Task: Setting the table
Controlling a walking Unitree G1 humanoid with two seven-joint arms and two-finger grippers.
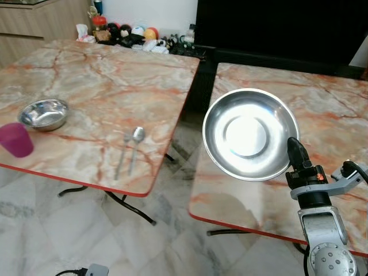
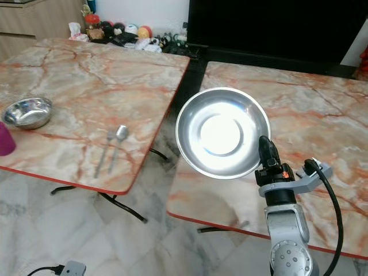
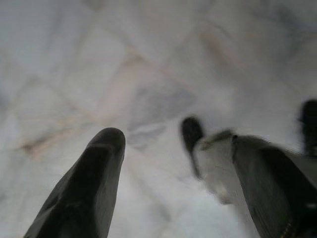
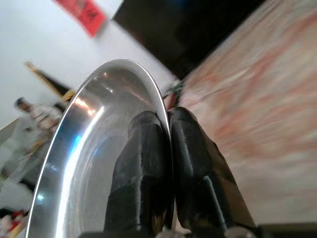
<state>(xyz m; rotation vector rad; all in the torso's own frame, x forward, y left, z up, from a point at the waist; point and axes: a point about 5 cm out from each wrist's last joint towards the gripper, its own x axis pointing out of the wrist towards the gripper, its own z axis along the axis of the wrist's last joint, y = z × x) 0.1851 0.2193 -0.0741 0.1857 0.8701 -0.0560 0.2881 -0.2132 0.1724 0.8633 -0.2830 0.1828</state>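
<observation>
The right gripper [image 4: 166,129] holds a shiny steel plate [image 1: 250,134] up on edge, its jaws pinching the plate's rim, over the near edge of the right worktop [image 1: 322,109] and the gap between the two marble tops. On the left worktop [image 1: 98,86] lie a small steel bowl [image 1: 44,114], a purple cup [image 1: 16,140] just beside it, and a fork [image 1: 122,155] and spoon [image 1: 134,148] side by side near the front edge. The left gripper [image 3: 173,163] hangs over the pale marble floor [image 3: 99,59] with its jaws spread apart.
</observation>
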